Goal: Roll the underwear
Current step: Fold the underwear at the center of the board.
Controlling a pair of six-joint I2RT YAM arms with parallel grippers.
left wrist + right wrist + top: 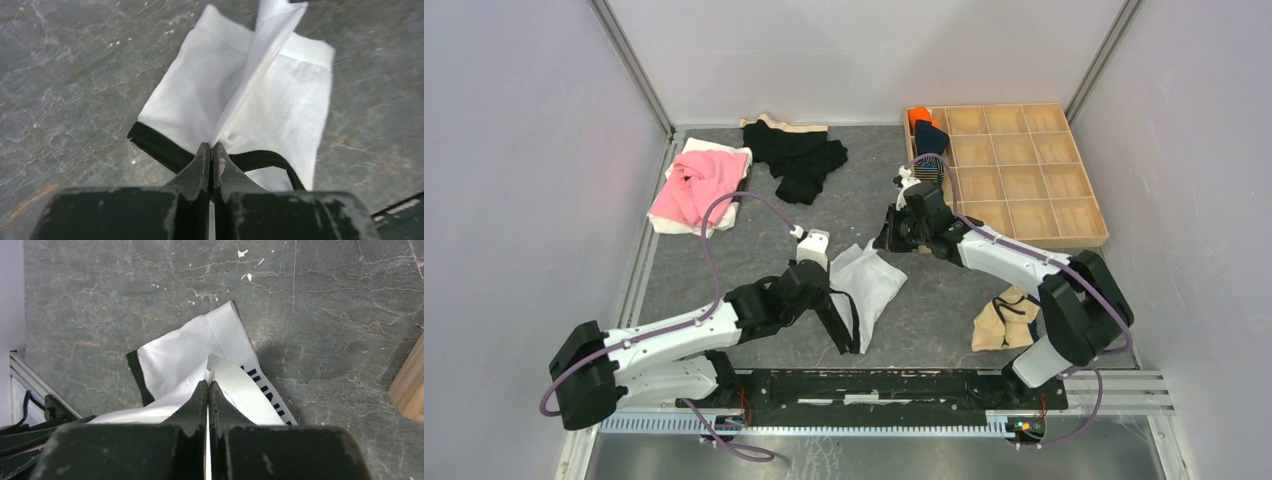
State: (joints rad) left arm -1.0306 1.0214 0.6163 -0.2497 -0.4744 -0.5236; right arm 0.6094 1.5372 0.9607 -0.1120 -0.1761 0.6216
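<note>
White underwear with black trim (pixel 872 280) lies stretched on the grey table between my two grippers. My left gripper (pixel 834 300) is shut on its near, black-trimmed edge. In the left wrist view the closed fingertips (pixel 211 147) pinch a raised fold of the white cloth (pixel 200 95). My right gripper (pixel 887 240) is shut on the far end. The right wrist view shows it (pixel 208 385) clamping a white fold (pixel 175 355) beside a waistband with black marks (pixel 265 390). Navy striped underwear (pixel 929 165) sits rolled in the tray's left column.
A wooden compartment tray (pixel 1024 170) stands at the back right, with an orange roll (pixel 919 118) and a navy roll (pixel 931 138) in it. A pink garment (pixel 696 185) and black garments (pixel 799 155) lie at the back left. A tan garment (pixel 1006 320) lies by the right arm's base.
</note>
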